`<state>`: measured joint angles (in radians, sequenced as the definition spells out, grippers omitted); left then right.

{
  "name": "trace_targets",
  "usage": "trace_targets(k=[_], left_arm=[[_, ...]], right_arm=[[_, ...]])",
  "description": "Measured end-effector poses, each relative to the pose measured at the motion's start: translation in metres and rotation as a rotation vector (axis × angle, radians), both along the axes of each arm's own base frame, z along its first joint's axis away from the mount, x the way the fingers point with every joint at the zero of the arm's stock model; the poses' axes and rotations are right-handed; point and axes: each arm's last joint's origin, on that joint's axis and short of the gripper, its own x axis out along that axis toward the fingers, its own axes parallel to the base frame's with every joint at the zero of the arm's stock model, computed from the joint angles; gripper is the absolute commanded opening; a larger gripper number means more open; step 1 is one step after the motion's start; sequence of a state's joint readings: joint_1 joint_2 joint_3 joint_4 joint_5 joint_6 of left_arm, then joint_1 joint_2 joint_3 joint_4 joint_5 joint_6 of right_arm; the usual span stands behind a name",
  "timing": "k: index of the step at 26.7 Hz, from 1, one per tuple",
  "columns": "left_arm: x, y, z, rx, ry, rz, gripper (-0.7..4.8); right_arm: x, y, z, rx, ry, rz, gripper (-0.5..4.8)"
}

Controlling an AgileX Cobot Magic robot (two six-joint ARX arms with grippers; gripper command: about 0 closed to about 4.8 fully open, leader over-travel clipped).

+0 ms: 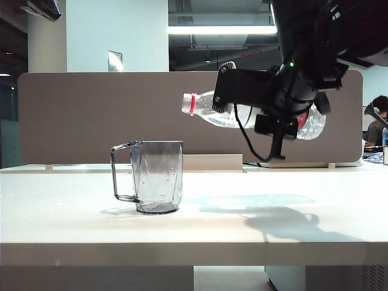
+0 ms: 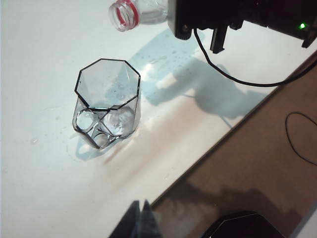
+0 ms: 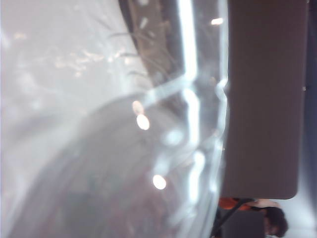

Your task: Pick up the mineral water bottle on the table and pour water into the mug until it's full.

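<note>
Above the white table, toward the right of the exterior view, the right gripper grasps the mineral water bottle around its body and holds it nearly level in the air, the open mouth with its red neck ring pointing toward the mug and tipped slightly upward. The bottle's mouth sits higher than the mug's rim and a little to the right of it; no stream of water can be made out between them. The mug stands upright on the table, handle turned to the left, apart from the bottle and the arm. From the left wrist view the mug looks empty or nearly so, though its smoky walls make that hard to judge. The right wrist view is filled by blurred clear plastic of the bottle. Of the left gripper only a dark fingertip shows at the frame's edge, hanging over the table near the divider panel; it is clenched.
</note>
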<state>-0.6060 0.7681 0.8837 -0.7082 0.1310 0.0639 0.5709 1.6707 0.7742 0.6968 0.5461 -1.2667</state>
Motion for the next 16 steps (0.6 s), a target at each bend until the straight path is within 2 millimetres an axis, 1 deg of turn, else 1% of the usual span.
trace_targets(k=[5, 11, 16], left_arm=[[0.0000, 0.0000, 0.0000, 0.000, 0.000, 0.000, -0.05], [0.0000, 0.0000, 0.0000, 0.000, 0.000, 0.000, -0.05], [0.0000, 0.0000, 0.0000, 0.000, 0.000, 0.000, -0.05]], right_arm=[[0.0043, 0.0026, 0.0089, -0.062, -0.027, 0.007, 1.68], [0.0044, 0.0026, 0.0090, -0.140, -0.029, 0.019, 1.68], [0.0047, 0.0030, 0.0097, -0.167, -0.031, 0.024, 1.67]])
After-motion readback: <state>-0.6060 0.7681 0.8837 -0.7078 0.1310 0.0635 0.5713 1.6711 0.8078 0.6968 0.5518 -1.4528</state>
